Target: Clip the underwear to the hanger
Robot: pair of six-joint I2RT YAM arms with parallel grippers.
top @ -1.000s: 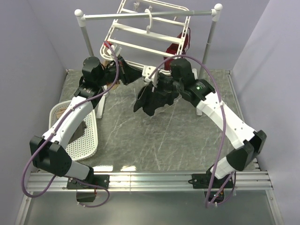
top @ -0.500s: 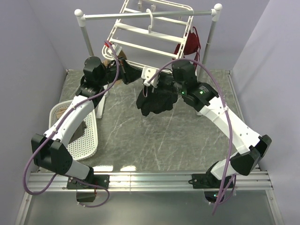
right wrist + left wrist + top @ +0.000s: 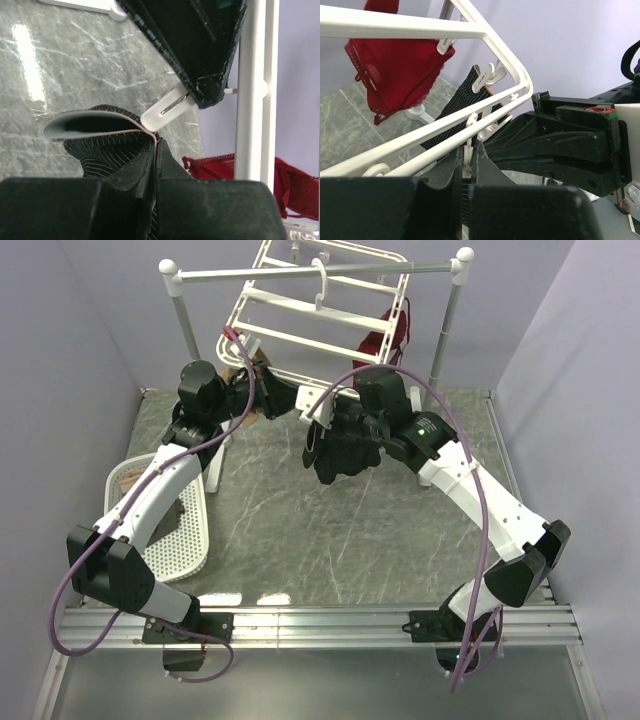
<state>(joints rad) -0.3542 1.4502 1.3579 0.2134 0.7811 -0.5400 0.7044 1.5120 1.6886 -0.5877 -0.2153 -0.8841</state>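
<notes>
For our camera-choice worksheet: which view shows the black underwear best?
Top external: the whole underwear hangs bunched from the right gripper. Right wrist shows only a pinched fold; left wrist, a strip behind the hanger.

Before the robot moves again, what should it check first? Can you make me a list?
1. The right pincer is shut on the black underwear: ok.
2. The left pincer is shut on a white clip: ok.
3. The underwear's edge is up at that clip's tip: ok.
4. The fabric is inside the clip's mouth: cannot tell.
5. The hanger is hooked on the rail: ok.
6. The red bra hangs away from this clip: ok.
</notes>
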